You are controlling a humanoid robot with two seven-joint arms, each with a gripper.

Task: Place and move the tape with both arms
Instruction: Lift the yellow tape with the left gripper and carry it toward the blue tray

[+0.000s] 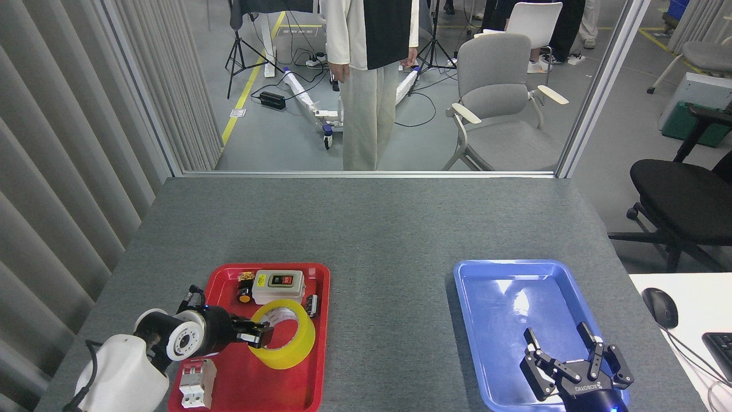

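The tape (289,343), a wide yellow translucent roll with a white core, hangs tilted above the red tray (320,355). My left gripper (260,335) comes in from the lower left and is shut on the roll's near wall, one finger inside the core. My right gripper (563,349) hovers over the near end of the blue tray (503,274), its black fingers spread open with nothing between them.
In the red tray lie a grey switch box (278,286), a small yellow-wheeled part (244,294), a small black part (311,305) and a white circuit breaker (191,384). A person (369,74) stands beyond the table's far edge. A mouse (662,307) sits on the white desk at right.
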